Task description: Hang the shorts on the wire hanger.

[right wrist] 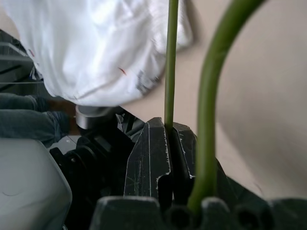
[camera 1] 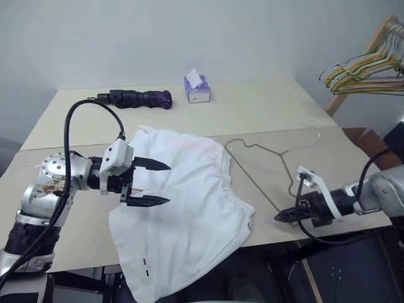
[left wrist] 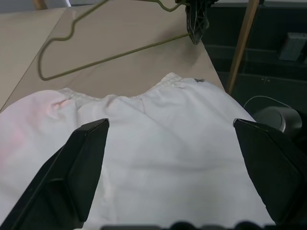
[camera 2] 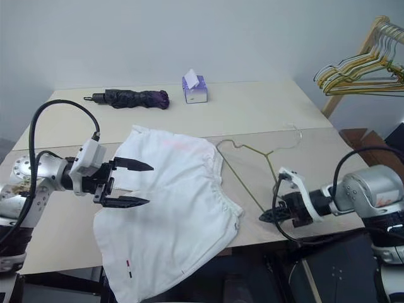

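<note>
Plain pale grey-white wall behind. Two beige tabletops butted together, seam running left to right. Far side: folded dark purple umbrella, small purple tissue box. Far right: wooden rack bearing bunched yellow and green hangers.

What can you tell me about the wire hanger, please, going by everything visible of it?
The wire hanger is one thin olive-green metal wire bent into a triangle with a curved hook. It lies on the beige table, just beside the waistband of the white shorts, with its hook toward the far edge. The right gripper is shut on the wire at the near end, by the table's front edge; the right wrist view shows the wire pinched between its fingers.
</note>
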You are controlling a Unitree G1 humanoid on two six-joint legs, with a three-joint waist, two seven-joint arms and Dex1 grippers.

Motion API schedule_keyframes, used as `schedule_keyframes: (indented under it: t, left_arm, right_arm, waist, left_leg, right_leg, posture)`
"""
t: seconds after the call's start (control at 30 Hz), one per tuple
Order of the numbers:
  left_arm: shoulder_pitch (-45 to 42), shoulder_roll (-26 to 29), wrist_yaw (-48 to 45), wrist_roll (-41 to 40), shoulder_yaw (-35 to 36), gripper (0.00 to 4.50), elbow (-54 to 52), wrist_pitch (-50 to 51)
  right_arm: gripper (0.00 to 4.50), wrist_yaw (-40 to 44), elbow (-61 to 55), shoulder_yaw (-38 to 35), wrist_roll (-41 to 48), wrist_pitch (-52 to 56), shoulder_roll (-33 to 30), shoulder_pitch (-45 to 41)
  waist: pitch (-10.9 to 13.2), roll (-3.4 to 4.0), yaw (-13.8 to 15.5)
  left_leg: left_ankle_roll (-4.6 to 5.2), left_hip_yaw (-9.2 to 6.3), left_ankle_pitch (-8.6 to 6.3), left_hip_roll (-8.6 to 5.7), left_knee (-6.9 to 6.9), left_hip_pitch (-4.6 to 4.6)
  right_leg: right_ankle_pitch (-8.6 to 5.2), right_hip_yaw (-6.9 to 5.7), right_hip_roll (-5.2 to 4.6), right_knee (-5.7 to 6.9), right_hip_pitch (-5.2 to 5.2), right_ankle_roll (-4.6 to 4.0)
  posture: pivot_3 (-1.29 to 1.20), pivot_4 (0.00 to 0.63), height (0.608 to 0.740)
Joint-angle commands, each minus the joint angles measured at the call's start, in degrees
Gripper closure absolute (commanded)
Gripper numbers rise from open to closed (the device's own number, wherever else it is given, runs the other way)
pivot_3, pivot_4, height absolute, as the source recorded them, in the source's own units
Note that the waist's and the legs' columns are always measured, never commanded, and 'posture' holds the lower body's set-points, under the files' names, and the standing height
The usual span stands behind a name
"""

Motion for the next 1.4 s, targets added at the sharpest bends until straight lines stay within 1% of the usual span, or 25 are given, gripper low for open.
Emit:
schedule_keyframes:
  t: [0.03,0.1,0.2,0.33,0.57,0.8,1.0,1.13,1.4]
  left_arm:
    - [-1.58,1.03,-0.82,-0.36,0.9,0.02,-0.09,-0.5]
    - [-2.15,1.19,-1.04,-0.37,0.87,0.02,0.16,-0.22]
    - [-2.41,1.46,-1.36,-0.42,0.91,0.02,0.3,-0.1]
    - [-2.46,1.76,-1.48,-0.62,1.03,0.02,0.01,0.34]
    - [-1.86,2.07,-1.49,-0.85,1.18,0.02,-0.81,0.95]
    - [-1.44,3.11,-1.7,-1.13,1.73,0.02,-1.09,1.43]
    - [-1.42,3.4,-1.67,-1.23,1.73,0.02,-1.25,1.65]
    - [-1.54,3.44,-1.76,-1.11,1.62,0.02,-1.2,1.61]
    - [-1.85,3.35,-1.72,-0.95,1.49,0.02,-0.93,1.55]
  right_arm:
    - [4.5,0.63,-0.15,-2.25,0.5,-1.58,-1.55,3.04]
    - [4.5,1.12,0.08,-2.33,0.51,-2.45,-1.97,5.26]
    - [4.5,1.73,-0.3,-2.05,0.85,-3.22,-2.2,6.43]
    - [4.5,4.94,-0.11,0.31,1.15,-5.3,-2.76,7.65]
    - [4.5,10.82,4.65,4.69,-0.25,-9.62,-1.36,5.22]
    - [4.5,14.41,9.67,6.55,-1.58,-12.44,-0.04,3.03]
    - [4.5,14.14,13.61,8.77,-4.86,-13.51,1.36,1.96]
    - [4.5,17.18,13.23,10.0,-5.39,-15.16,0.91,2.05]
    - [4.5,20.73,15.44,12.58,-8.09,-18.45,2.19,0.64]
  waist:
    - [0.0,0.0,-0.01]
    - [0.0,0.0,0.11]
    - [0.0,0.0,0.08]
    - [0.0,0.0,0.08]
    - [0.01,-0.01,0.16]
    - [0.02,0.01,0.33]
    - [0.03,0.01,0.41]
    - [0.04,0.03,0.46]
    - [0.04,0.04,0.43]
  left_leg:
    - [0.0,0.0,0.0,0.0,0.0,0.0]
    - [0.0,-0.01,0.0,0.0,0.0,0.0]
    - [0.0,0.0,0.0,-0.01,0.0,0.01]
    - [0.0,-0.02,0.0,0.01,-0.02,0.08]
    - [0.01,-0.02,-0.01,0.01,-0.02,0.08]
    - [0.01,-0.01,-0.01,-0.01,-0.02,0.07]
    - [0.01,-0.01,-0.01,0.0,-0.01,0.09]
    - [0.01,0.0,-0.01,0.0,-0.02,0.08]
    - [0.01,0.0,-0.01,0.0,-0.01,0.09]
  right_leg:
    - [0.0,0.0,0.0,0.0,0.0,0.0]
    - [0.0,0.0,0.0,0.01,0.0,0.0]
    - [0.0,0.03,0.0,0.0,0.01,0.0]
    - [0.0,0.04,0.04,0.01,0.03,0.0]
    - [0.0,0.06,0.04,-0.02,0.04,0.0]
    - [0.0,0.07,0.03,-0.04,0.04,0.0]
    - [0.0,0.05,0.03,-0.02,0.07,0.0]
    - [0.0,0.06,0.03,-0.03,0.05,0.0]
    - [0.0,0.06,0.03,-0.02,0.06,0.0]
  posture:
    - [-0.16,0.063,0.74]
    - [-0.16,0.065,0.74]
    - [-0.15,0.068,0.74]
    - [-0.14,0.075,0.74]
    - [-0.12,0.079,0.74]
    - [-0.11,0.079,0.74]
    - [-0.1,0.08,0.74]
    - [-0.1,0.078,0.74]
    - [-0.1,0.072,0.74]
